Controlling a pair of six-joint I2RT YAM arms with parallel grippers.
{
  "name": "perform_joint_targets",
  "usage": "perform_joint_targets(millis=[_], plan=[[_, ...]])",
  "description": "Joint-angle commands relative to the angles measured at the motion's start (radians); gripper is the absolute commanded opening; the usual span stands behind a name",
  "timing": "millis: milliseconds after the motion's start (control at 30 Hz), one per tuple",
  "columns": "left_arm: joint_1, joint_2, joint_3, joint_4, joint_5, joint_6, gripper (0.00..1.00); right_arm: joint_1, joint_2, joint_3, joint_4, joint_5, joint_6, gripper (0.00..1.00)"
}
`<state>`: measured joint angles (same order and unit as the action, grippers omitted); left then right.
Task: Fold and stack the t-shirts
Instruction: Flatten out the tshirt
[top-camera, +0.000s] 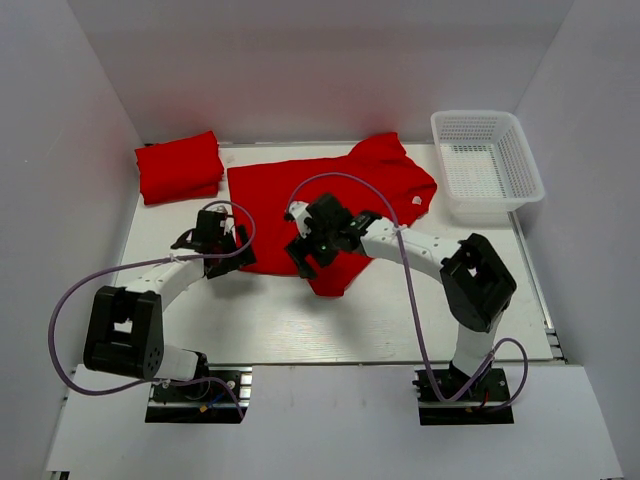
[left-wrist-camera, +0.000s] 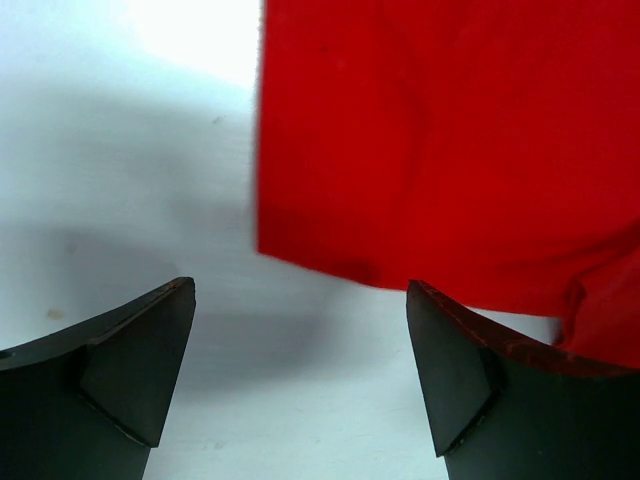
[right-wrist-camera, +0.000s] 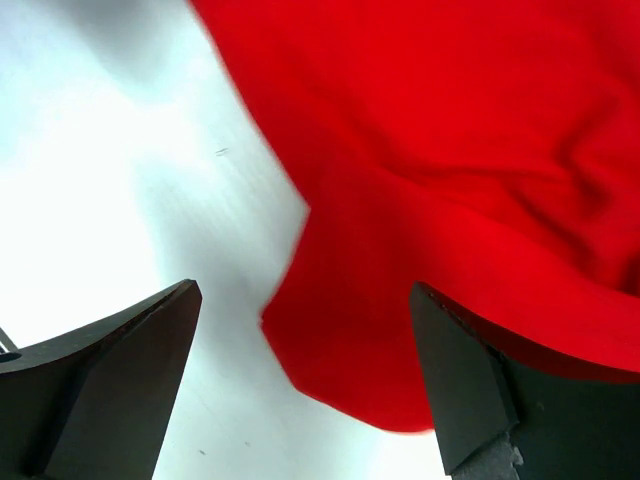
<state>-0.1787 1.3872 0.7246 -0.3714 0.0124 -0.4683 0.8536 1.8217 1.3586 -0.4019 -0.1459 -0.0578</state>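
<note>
Table (top-camera: 300, 320): white and smooth, boxed in by white walls.
Basket (top-camera: 487, 165): white mesh, at the far right corner.
Folded shirt (top-camera: 178, 167): red, a neat block at the far left corner, the start of the stack.
Loose shirt (top-camera: 330, 190): red, spread and rumpled along the far middle of the table. 1 tongue of cloth reaches toward the near edge.
Left gripper (top-camera: 222, 245): jaws wide apart, nothing between them. It sits low over bare table, just beside the loose shirt's left edge (left-wrist-camera: 430, 150).
Right gripper (top-camera: 305, 240): jaws wide apart, nothing held, above the tongue of cloth (right-wrist-camera: 450, 200).
Handling: probably light and limp. It should sag from any pinch, slide easily on the smooth top and bunch if pushed. It is not fragile.
Hold: best taken at the edge, with 2 corners of 1 side, 1 per gripper, so the cloth lifts flat. A grab mid-cloth would likely gather several layers.
Risk: only 1 thin layer caught, or the fold dragged askew.
</note>
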Motion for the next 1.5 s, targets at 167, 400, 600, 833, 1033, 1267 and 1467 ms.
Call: perform_joint_targets(millis=[167, 400, 600, 833, 1033, 1267, 1467], plan=[[-0.004, 0.056, -0.024, 0.155, 0.078, 0.040, 0.87, 0.048, 0.045, -0.068, 0.127, 0.048, 0.099, 0.82], [-0.013, 0.121, -0.024, 0.210, 0.089, 0.049, 0.68, 0.050, 0.119, -0.098, 0.150, 0.086, 0.145, 0.68], [-0.013, 0.180, -0.044, 0.250, 0.110, 0.049, 0.42, 0.044, 0.148, -0.136, 0.162, 0.172, 0.161, 0.50], [-0.002, 0.133, 0.002, 0.305, 0.173, 0.062, 0.00, -0.002, -0.155, -0.233, 0.232, 0.229, 0.164, 0.00], [-0.002, 0.047, 0.125, 0.244, 0.025, 0.080, 0.00, -0.163, -0.329, -0.250, 0.244, 0.233, 0.157, 0.00], [0.007, 0.047, 0.282, 0.120, -0.081, 0.089, 0.00, -0.421, -0.482, -0.331, 0.248, 0.347, 0.217, 0.00], [0.016, 0.047, 0.347, 0.063, -0.144, 0.118, 0.00, -0.593, -0.659, -0.351, 0.245, 0.560, 0.219, 0.00]])
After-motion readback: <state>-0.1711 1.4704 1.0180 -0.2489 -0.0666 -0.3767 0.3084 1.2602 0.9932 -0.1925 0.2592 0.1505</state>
